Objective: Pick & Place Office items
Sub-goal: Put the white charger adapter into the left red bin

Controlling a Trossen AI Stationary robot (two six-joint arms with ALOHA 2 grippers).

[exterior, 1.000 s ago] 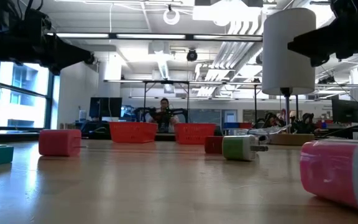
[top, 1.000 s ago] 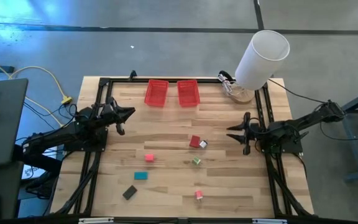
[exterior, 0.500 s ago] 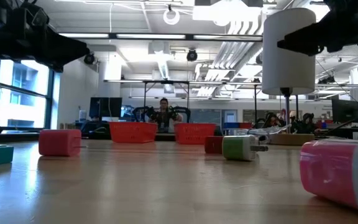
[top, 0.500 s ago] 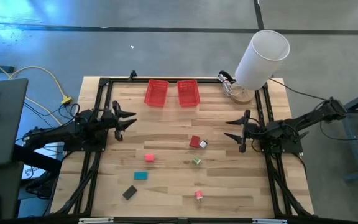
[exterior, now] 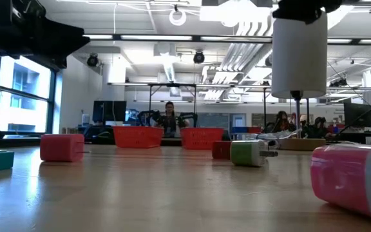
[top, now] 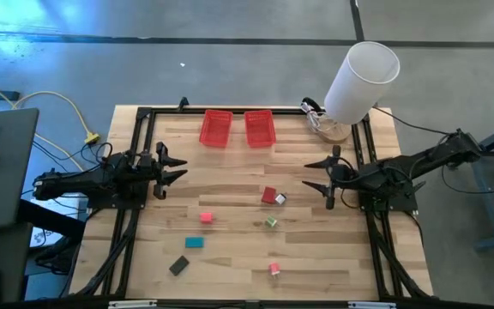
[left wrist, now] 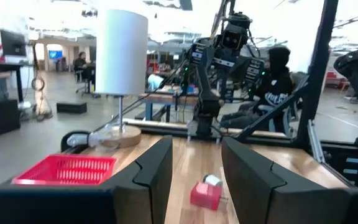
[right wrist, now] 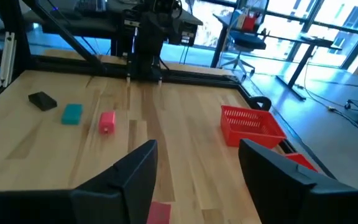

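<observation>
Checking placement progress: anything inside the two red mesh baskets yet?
Nothing visible in the left basket or right basket from above; their floors look bare. The low view shows only their walls, so interiors are hidden there.

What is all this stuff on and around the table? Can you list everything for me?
red block: one, red, table middle, touching a silvery piece
green block: one, green, just below those
pink block: one, pink, left of middle
teal block: one, teal, below the pink block
dark grey block: one, dark grey, near front left
pink-and-white block: one, near front middle
mesh baskets: two, red, side by side at the far edge
white cylinder: one, far right corner, on a stand
table: one, light wood
left gripper: dark, open, empty, at the left side
right gripper: dark, open, empty, at the right side
</observation>
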